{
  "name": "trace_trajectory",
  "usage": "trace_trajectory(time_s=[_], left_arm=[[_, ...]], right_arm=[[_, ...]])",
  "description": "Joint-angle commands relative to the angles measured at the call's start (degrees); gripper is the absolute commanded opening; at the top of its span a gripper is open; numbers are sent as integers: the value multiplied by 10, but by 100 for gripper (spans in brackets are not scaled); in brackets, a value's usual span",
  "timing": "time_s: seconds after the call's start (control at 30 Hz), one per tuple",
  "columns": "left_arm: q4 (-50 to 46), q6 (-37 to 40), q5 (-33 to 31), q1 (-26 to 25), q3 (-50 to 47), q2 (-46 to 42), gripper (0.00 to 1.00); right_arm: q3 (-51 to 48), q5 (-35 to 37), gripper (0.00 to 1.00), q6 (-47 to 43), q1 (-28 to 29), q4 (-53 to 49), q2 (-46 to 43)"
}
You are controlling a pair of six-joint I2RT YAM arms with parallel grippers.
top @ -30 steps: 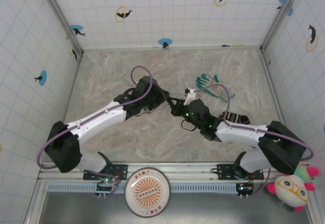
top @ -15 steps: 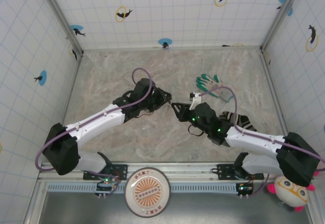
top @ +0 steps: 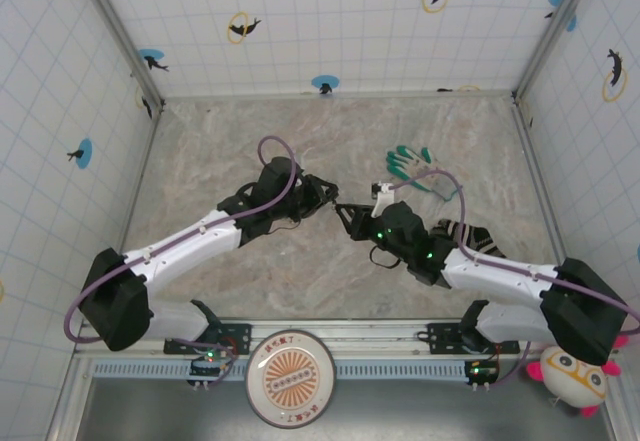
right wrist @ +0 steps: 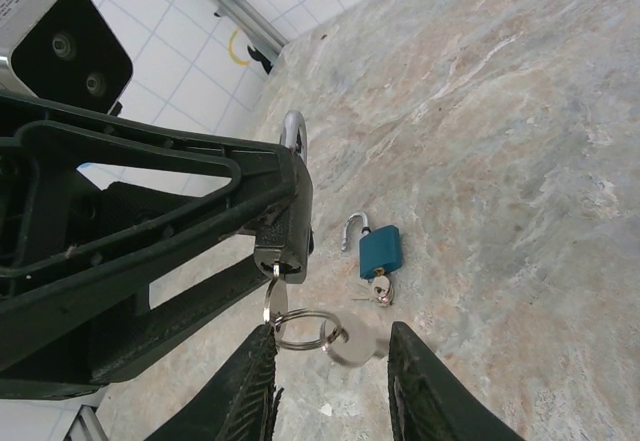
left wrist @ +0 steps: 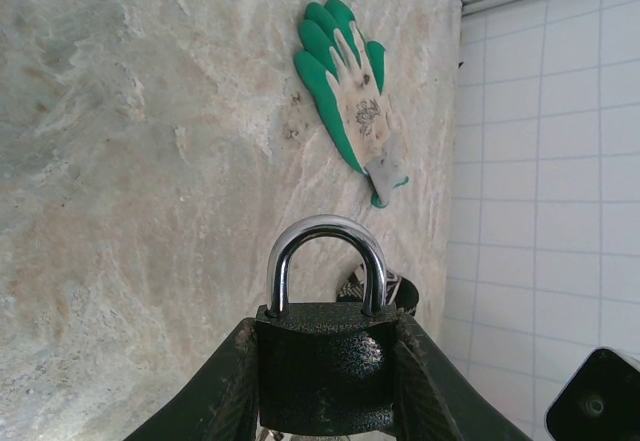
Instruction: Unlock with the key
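Observation:
My left gripper (left wrist: pixel 325 333) is shut on a black padlock (left wrist: pixel 325 371), its chrome shackle (left wrist: pixel 325 251) closed and pointing away. In the right wrist view that padlock (right wrist: pixel 287 223) sits sideways between the left arm's fingers, and the silvery key (right wrist: pixel 273 299) is in its keyhole. A ring (right wrist: pixel 300 329) with a second key (right wrist: pixel 357 342) hangs from it. My right gripper (right wrist: pixel 332 336) stands open around the ring, its left fingertip (right wrist: pixel 258 366) just below the key's head. In the top view the two grippers (top: pixel 325 193) (top: pixel 347 213) meet mid-table.
A blue padlock (right wrist: pixel 380 250) lies on the table with its shackle open and its own keys (right wrist: pixel 381 289) beside it. A green-and-white glove (top: pixel 410 166) (left wrist: pixel 350 101) lies at the back right. A dark patterned item (top: pixel 465 233) rests near the right arm.
My right gripper's jaws have opened off the key, leaving it in the padlock, and the right arm has drawn back slightly to the right. The left gripper keeps its hold.

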Motion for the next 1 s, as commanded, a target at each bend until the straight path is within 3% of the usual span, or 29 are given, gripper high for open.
trace_trajectory(time_s=[0.0,0.77,0.97], left_arm=[[29,9,14,-2,-3,-16,0],[46,11,24,-10,0,-10,0],[55,10,26,-10,-1,-11,0]], right_arm=[[27,-11,34,2,-3,20,11],[32,-13,28,9,-9,69,21],[30,-18,15,14,-12,74,24]])
